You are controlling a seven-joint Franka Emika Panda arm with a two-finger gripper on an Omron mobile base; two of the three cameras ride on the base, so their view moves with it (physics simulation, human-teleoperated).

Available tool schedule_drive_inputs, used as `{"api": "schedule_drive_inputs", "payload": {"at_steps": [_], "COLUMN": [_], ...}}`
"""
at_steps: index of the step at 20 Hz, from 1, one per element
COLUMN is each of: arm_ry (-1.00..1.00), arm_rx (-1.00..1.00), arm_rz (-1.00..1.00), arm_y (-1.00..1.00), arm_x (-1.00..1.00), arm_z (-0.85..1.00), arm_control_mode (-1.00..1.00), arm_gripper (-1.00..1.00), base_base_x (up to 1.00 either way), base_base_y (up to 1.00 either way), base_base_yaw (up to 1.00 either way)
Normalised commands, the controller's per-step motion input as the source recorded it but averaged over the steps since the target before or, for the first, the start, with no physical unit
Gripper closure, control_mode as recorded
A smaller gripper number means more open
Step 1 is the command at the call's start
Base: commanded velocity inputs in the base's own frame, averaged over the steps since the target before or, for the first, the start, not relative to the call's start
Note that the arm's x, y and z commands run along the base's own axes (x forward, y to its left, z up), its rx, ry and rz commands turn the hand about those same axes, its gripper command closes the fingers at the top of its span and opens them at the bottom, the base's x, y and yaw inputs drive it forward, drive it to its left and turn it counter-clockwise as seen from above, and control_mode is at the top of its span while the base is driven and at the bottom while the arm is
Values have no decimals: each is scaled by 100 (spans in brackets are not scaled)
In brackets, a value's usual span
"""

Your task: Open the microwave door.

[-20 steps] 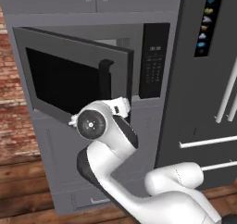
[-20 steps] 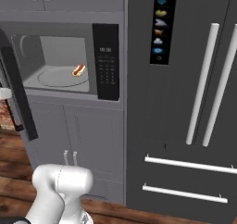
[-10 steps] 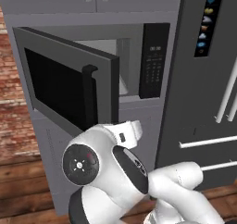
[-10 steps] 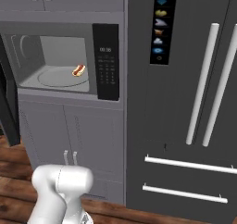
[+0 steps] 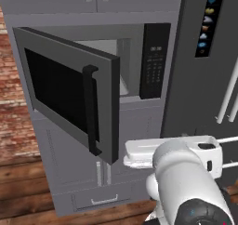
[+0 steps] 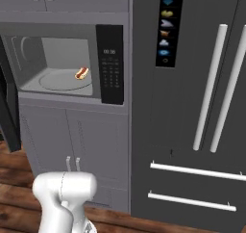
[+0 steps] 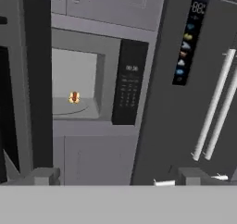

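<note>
The microwave door (image 5: 69,87), a wide grey-framed rectangular panel with a large black glass window and a vertical black bar handle (image 5: 91,110), is seen swung well out from the built-in grey microwave (image 6: 67,63), standing to the left of the hand and just ahead of it. In the hand view the door's edge (image 7: 32,79) runs up the left side, while the two-finger gripper (image 7: 118,177) is pictured with its dark fingertips (image 7: 44,174) spread about as wide as they go and nothing held between them; no contact with the door or its handle can be made out. Straight ahead of the hand, the pale grey cavity is exposed, with a small hot dog (image 6: 81,73) resting on the round turntable plate (image 6: 65,80), and the black button panel (image 6: 110,63) is set just to the right of that opening. Further right of the hand stands the tall dark fridge (image 6: 192,97) with its long pale handles. The task is judged to be essentially done, so the remaining risk lies in the withdrawal: the white arm (image 5: 186,177) is bunched low and to the right of the door's free corner, clear of it, and a careless swing could knock the panel back toward its frame or push it hard against its hinge. A sweep toward the right could likewise brush the fridge front. Whether the door will hold its angle unaided cannot be told.
</note>
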Motion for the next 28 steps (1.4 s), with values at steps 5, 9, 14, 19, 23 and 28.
{"api": "schedule_drive_inputs", "payload": {"at_steps": [5, 9, 14, 19, 23, 28], "arm_ry": [18, 33, 45, 16, 0, 1], "arm_rx": [40, 46, 59, 57, 44, 36], "arm_rz": [12, 17, 23, 32, 28, 24], "arm_y": [-99, -85, -38, 18, 74, 94], "arm_x": [34, 68, 92, 64, 87, 97], "arm_z": [30, 8, -14, -63, -57, -20], "arm_control_mode": [-100, -100, -100, -100, -100, -100], "arm_gripper": [-100, -100, -100, -100, -100, -100], "base_base_x": [0, 0, 0, 0, 0, 0], "base_base_y": [0, 0, 0, 0, 0, 0], "base_base_yaw": [0, 0, 0, 0, 0, 0]}}
